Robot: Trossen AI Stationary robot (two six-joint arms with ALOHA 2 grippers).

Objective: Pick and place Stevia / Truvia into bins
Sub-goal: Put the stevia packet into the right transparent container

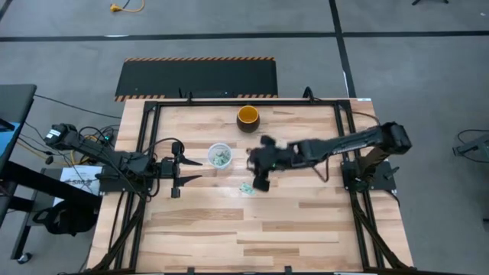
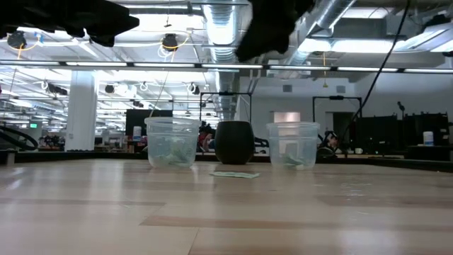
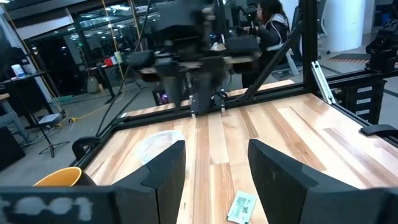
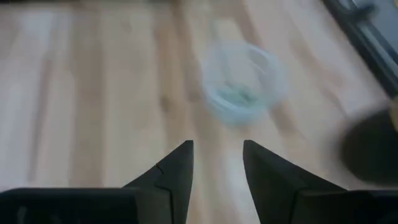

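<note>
Right gripper, fingers spread and empty, hovers mid-frame beside the last loose sachet, probably reaching; next, descend and pinch it.

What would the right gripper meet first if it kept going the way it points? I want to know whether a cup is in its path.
Probably a clear cup with sachets inside, ahead between the right gripper's open fingers. Bare table lies between; depth is unclear.

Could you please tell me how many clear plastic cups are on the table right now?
2. One clear cup stands between the two arms, near the left gripper. The second cup shows in the low and left wrist views, right of the dark bowl; from above the right arm hides it.
</note>
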